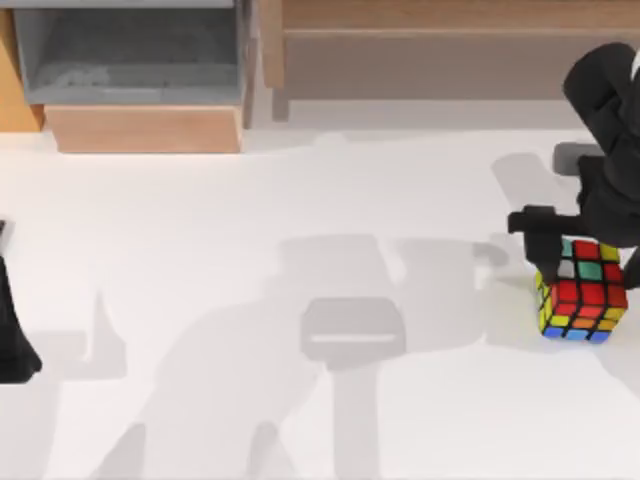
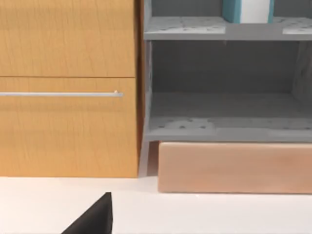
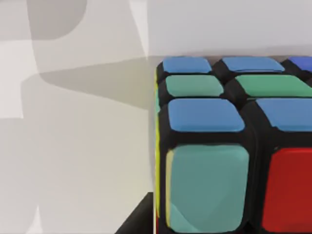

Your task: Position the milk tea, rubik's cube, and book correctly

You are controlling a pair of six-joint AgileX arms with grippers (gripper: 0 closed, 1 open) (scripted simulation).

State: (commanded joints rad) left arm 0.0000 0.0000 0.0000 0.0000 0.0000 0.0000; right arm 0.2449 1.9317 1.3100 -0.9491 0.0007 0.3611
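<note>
White tabletop (image 1: 300, 200) before grey shelves (image 2: 224, 78). Scrambled, black-lined rubik's cube (image 1: 582, 292) near table's right edge, right gripper (image 1: 560, 255) upon it, finger spread unclear. Left gripper (image 1: 10, 330) parked left. Placement apparently not yet done.

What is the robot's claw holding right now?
It cannot be told. The right claw is down at the small scrambled multicoloured rubik's cube on the white table, around its far top edge, but a grip isn't visible.
</note>
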